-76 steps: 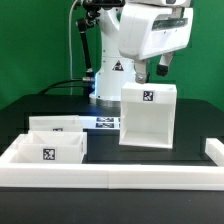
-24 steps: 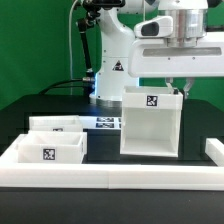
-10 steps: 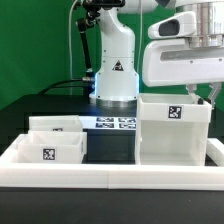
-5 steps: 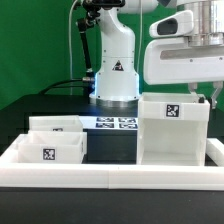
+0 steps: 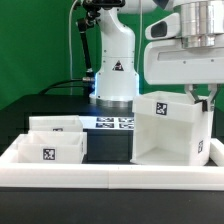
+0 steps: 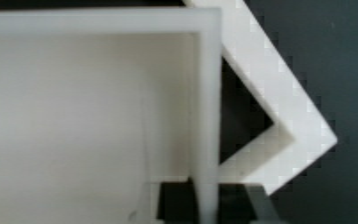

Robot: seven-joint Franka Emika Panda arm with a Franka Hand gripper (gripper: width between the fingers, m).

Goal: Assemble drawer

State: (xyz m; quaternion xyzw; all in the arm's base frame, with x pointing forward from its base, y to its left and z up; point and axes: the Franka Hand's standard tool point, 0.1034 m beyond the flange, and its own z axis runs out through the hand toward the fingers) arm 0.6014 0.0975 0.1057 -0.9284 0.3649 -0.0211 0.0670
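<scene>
The tall white drawer shell (image 5: 170,128) stands at the exterior view's right, roughly upright, with a square tag on its face. My gripper (image 5: 207,99) is shut on the shell's right wall at the top edge. In the wrist view the thin white wall (image 6: 204,120) runs between my two dark fingers (image 6: 172,203). Two small open-topped white trays (image 5: 55,138) with tags sit at the exterior view's left, one behind the other, apart from the shell.
A long low white rail (image 5: 100,175) edges the table's front and both sides. The marker board (image 5: 112,123) lies flat behind the shell, in front of the arm's base (image 5: 115,80). The table top is black.
The shell has been carried from the middle to the exterior view's right. In the last half second it has turned, held by my gripper.
</scene>
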